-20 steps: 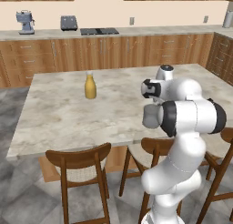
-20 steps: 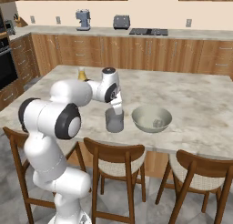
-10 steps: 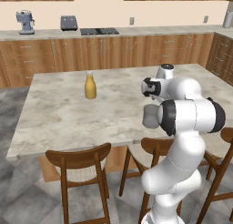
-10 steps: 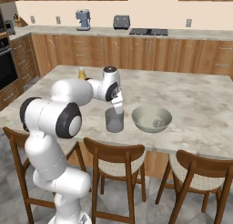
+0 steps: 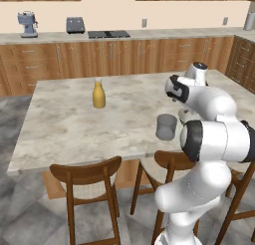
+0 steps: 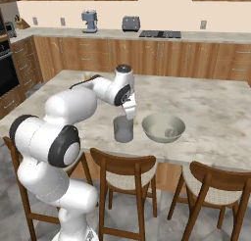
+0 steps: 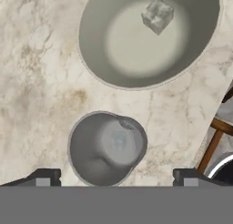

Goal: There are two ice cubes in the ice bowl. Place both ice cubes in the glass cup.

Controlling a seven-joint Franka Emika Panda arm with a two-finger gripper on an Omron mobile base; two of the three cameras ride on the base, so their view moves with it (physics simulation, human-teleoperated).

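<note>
Your pincer [image 7: 116, 176] hangs spread above the grey translucent glass cup [image 7: 107, 146]; one ice cube [image 7: 157, 14] sits in the grey round bowl [image 7: 104, 45].

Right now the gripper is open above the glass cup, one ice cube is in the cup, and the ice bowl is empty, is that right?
Not quite: the ice bowl is not empty. The hand view shows one ice cube in it. The rest holds: the gripper is open above the glass cup, with a pale cube at its bottom.

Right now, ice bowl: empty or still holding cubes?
Not empty. One ice cube sits in the ice bowl; a pale cube-like shape shows at the bottom of the glass cup.
</note>
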